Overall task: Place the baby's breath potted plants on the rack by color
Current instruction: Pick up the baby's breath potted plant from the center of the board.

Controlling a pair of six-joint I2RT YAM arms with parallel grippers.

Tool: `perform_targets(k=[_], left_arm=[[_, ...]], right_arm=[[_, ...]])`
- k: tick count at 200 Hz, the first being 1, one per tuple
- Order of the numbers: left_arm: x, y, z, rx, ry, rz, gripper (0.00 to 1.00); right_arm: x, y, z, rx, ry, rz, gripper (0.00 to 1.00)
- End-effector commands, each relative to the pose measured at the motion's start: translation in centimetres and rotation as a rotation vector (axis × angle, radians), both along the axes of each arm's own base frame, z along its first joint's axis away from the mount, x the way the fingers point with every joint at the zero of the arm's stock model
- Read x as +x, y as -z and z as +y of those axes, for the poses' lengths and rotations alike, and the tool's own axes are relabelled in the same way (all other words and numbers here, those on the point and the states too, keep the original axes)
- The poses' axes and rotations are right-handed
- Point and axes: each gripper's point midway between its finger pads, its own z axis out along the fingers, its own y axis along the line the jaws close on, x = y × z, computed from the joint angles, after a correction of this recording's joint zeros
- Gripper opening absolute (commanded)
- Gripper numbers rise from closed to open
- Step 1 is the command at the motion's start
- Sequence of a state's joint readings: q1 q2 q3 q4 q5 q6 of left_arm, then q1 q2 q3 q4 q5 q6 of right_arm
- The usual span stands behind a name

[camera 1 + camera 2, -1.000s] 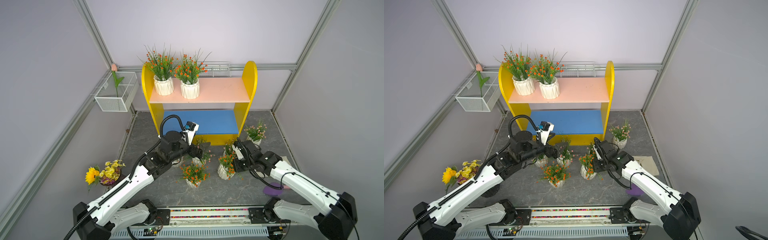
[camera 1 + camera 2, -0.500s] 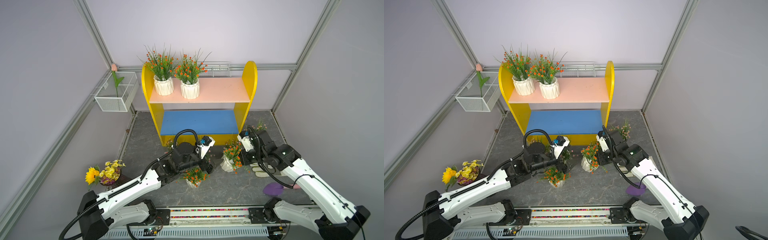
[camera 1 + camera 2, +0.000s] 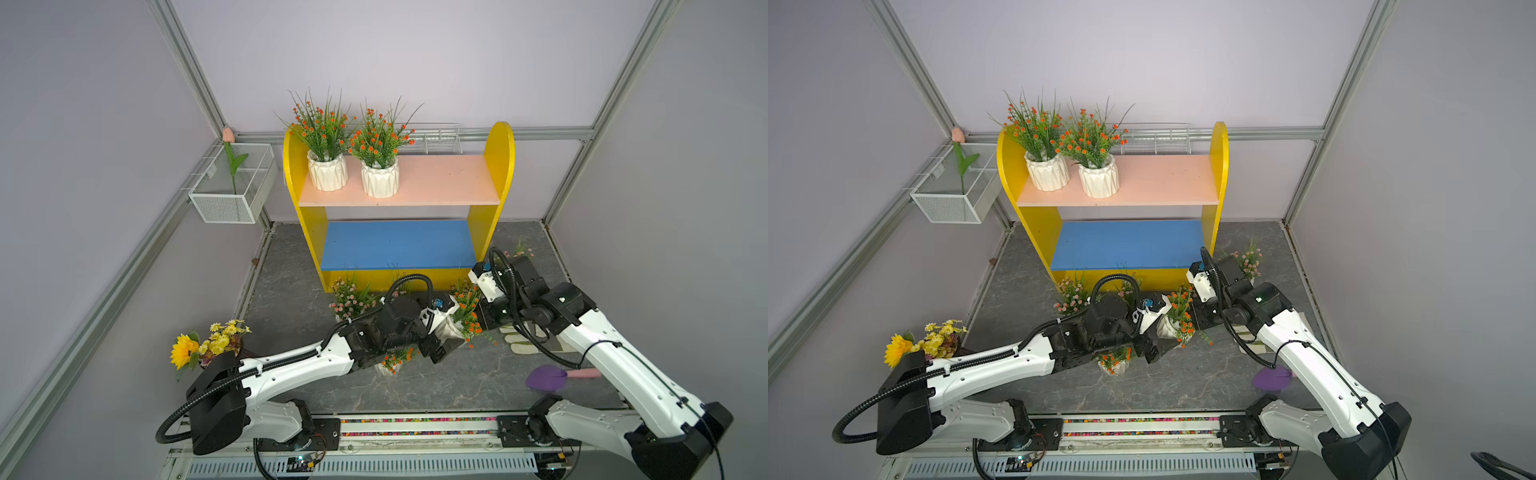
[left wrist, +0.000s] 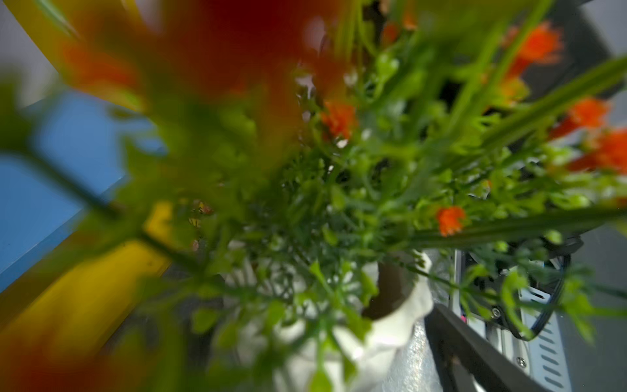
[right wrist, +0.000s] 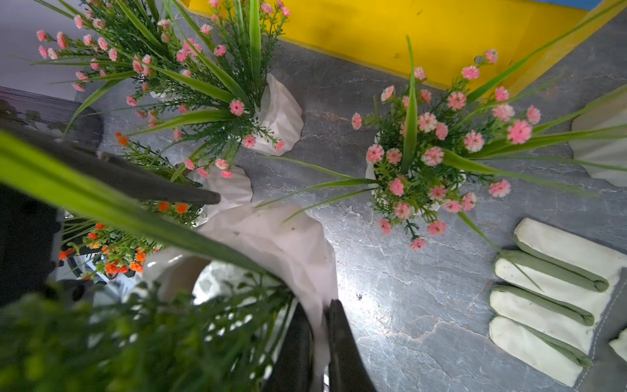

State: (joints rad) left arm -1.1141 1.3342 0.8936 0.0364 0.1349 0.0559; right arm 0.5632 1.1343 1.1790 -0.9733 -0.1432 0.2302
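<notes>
Upper left, both top views: wire basket (image 3: 232, 195) on the wall rail, pink tulip (image 3: 227, 135) standing in it.
Lower left: sunflower bouquet (image 3: 208, 343) on the floor.
Centre: rack (image 3: 500, 166). Shelved orange plants (image 3: 326, 133), two, sit side by side at the left end of its pink upper board (image 3: 440, 180).
Below the rack: pink plant (image 3: 351, 295) on the floor. The left arm crosses over the floor orange plant (image 3: 392, 360) and half hides it.
Left gripper (image 3: 442, 332): jaws spread wide either side of a pot (contact not discernible).
Gripped orange plant (image 5: 278, 244), just right of centre: white faceted pot, tilted, with green sprigs and small orange blossoms. Its foliage fills and blurs the left wrist view.
Right gripper (image 5: 320, 305): fingers pressed together, pinching that pot's rim wall.
Right: second pink plant (image 3: 519, 249) mostly behind the right arm; white glove (image 3: 523, 343) and purple scoop (image 3: 546, 378) on the floor.
</notes>
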Motion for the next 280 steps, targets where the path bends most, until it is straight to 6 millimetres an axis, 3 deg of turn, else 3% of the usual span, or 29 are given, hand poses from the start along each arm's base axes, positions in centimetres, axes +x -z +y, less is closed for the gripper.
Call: perform_targets(k=[1, 126, 192, 219, 280], left_arm=[[0.4, -2.8, -1.3, -0.065, 0.011, -0.057, 0.99], [-0.1, -1.2, -3.0, 0.018, 0.073, 0.011, 1.00], [-0.2, -0.9, -3.0, 0.038, 0.076, 0.024, 0.93], [-0.3, -0.9, -3.2, 0.044, 0.089, 0.031, 0.84], [-1.1, -1.9, -3.5, 0.020, 0.135, 0.046, 0.47]], right_arm=[[-0.1, -2.4, 1.2, 0.092, -0.044, -0.042, 0.08], [-0.2, -2.9, 1.3, 0.108, -0.056, -0.060, 0.07], [-0.3, -3.0, 1.5, 0.122, -0.062, -0.063, 0.07], [-0.4, -3.1, 1.5, 0.126, -0.062, -0.067, 0.07], [0.1, -1.5, 1.5, 0.124, -0.048, -0.058, 0.14]])
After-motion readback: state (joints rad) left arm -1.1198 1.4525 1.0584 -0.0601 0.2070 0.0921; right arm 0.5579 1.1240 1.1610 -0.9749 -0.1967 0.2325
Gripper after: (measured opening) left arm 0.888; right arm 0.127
